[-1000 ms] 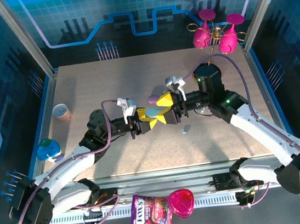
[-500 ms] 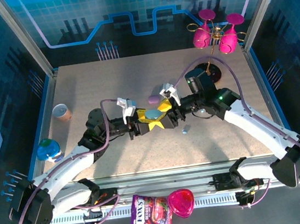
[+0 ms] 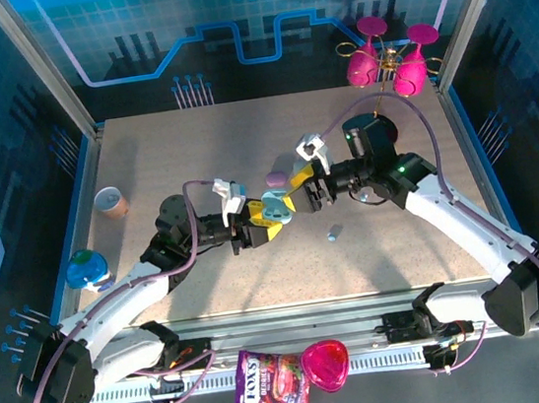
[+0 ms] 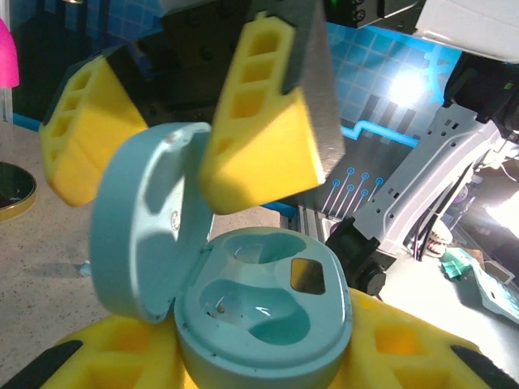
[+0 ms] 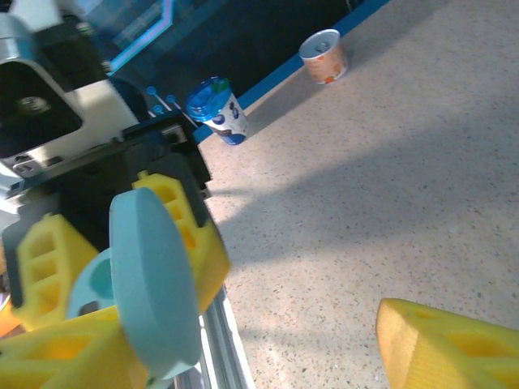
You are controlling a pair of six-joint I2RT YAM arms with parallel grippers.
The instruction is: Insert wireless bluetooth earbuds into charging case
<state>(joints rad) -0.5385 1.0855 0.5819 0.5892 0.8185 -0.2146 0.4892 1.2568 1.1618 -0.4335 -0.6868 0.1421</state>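
Charging case (image 4: 263, 320), pale blue, sits clamped low between the yellow fingers of the left gripper (image 3: 262, 222), held above the middle of the table. Its lid (image 4: 142, 231) is swung up on the hinge, baring two moulded wells. The right gripper (image 3: 293, 188) meets it from the far right with jaws spread wide, gripping nothing; the lid's edge stands between its fingers, just beside one.

One tiny pale earbud (image 3: 332, 236) lies on the speckled beige table (image 3: 164, 156), near the right arm. A purple pebble-shaped case (image 3: 273, 179) rests just beyond the grippers. A paper cup (image 3: 108, 200) stands at the left, and blue-lit panels wall the cell.

A second ago the case looked like a flat blue oval; the right gripper sat higher and slightly wider.
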